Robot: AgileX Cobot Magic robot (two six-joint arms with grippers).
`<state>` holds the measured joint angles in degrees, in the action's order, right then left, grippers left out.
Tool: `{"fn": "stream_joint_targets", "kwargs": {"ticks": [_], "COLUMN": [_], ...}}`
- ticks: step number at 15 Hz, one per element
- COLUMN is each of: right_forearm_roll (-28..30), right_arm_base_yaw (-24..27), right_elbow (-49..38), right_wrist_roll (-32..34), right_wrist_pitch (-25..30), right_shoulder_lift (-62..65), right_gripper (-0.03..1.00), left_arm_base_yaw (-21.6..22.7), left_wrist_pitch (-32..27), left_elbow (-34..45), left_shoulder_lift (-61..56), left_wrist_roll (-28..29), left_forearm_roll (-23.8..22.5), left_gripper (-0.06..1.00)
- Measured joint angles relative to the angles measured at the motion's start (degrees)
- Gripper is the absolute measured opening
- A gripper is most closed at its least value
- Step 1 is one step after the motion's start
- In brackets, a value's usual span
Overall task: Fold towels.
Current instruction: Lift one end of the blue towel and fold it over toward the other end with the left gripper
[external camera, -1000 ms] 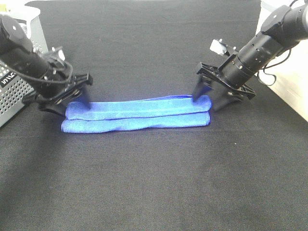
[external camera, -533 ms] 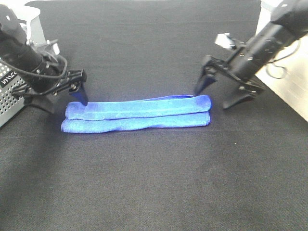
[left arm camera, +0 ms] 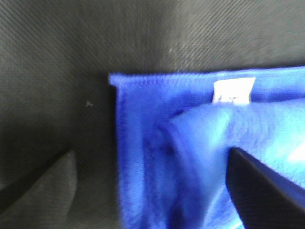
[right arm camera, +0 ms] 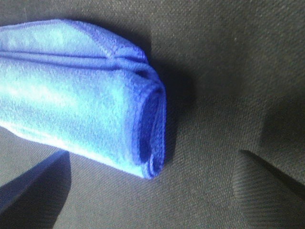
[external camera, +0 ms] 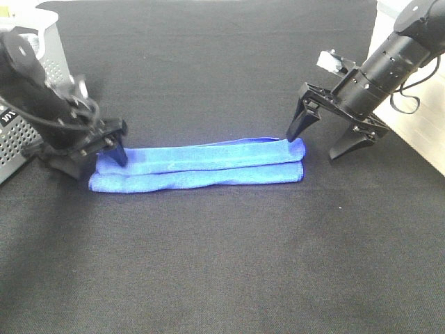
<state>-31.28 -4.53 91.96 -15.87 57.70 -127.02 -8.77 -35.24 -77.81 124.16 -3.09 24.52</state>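
The left gripper (external camera: 94, 158) has dropped onto one end of the folded blue towel (external camera: 208, 165), spread wide. The right gripper (external camera: 316, 142), spread too, hovers near the other end. Open black bench (external camera: 222, 264) lies in front.

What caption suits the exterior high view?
Open left gripper and right gripper straddle the ends of a folded blue towel on black cloth.

left pincer (external camera: 97, 163) splayed, right pincer (external camera: 312, 146) splayed
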Motion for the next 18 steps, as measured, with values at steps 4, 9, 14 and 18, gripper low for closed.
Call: {"fn": "stream_joint_targets", "kwargs": {"ticks": [4,9,14,18], "right_forearm_roll": [0.00,0.00,0.00,0.00], "right_arm_base_yaw": [0.00,0.00,0.00,0.00], "right_elbow": [0.00,0.00,0.00,0.00], "right_wrist_roll": [0.00,0.00,0.06,0.06], "right_wrist_pitch": [-1.26,-1.49,-1.89,-1.89], "right_shoulder_lift": [0.00,0.00,0.00,0.00], "right_gripper": [0.86,0.86,0.86,0.86], "left_arm_base_yaw": [0.00,0.00,0.00,-0.17], "left_wrist_pitch": [1.26,1.66,0.29,-9.51], "left_elbow": [-0.17,-0.11,0.00,-4.53], "left_shoulder_lift": [1.20,1.95,-4.87,-10.94], "left_wrist_roll": [-4.98,-5.44,1.55,11.06], "left_forearm_roll": [8.77,10.71,-3.61,-15.93], "left_gripper": [0.56,0.09,0.09,0.09]}}
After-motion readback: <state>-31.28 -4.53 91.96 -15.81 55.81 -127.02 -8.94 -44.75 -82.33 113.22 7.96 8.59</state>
